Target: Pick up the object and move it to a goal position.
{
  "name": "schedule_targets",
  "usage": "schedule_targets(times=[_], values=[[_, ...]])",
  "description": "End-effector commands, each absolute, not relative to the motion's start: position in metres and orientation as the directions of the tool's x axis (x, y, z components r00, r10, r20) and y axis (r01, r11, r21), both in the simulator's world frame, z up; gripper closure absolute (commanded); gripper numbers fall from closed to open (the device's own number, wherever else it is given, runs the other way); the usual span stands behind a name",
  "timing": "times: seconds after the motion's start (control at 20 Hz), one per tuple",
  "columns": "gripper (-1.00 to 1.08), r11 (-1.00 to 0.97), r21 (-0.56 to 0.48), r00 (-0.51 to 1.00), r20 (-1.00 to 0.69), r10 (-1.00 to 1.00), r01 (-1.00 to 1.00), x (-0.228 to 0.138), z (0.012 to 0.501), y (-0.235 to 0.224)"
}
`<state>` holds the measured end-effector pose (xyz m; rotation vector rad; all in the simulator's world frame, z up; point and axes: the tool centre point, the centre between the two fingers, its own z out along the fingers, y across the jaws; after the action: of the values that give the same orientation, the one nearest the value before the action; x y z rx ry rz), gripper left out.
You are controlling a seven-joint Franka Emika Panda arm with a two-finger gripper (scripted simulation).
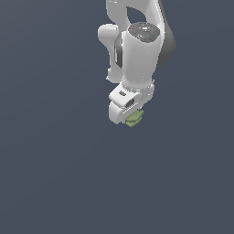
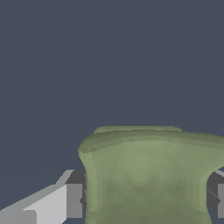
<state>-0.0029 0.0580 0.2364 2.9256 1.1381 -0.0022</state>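
The object point(image 1: 135, 119) is a small olive-green curved piece that peeks out under the white gripper point(image 1: 130, 116) in the exterior view. In the wrist view the object point(image 2: 148, 175) fills the space between the two dark finger pads point(image 2: 75, 200), which press on its two sides. The gripper is shut on the object. The arm hangs down from the upper middle of the exterior view. Most of the object is hidden behind the gripper body in the exterior view.
A plain dark blue-grey surface point(image 1: 55, 173) fills the rest of both views. No other objects, edges or goal marker show.
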Motion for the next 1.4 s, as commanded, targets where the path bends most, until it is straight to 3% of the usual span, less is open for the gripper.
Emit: schedule_targets(times=[0.0,0.8,1.35], values=[[1.08,-0.737,0.002,0.737,-0.002,0.676,0.676,-0.014,0.265,0.062],[1.08,-0.736,0.000,0.736,0.000,0.677,0.677,-0.074,0.441,0.087],[1.08,-0.737,0.000,0.737,0.000,0.676,0.676,-0.091,0.504,0.096]])
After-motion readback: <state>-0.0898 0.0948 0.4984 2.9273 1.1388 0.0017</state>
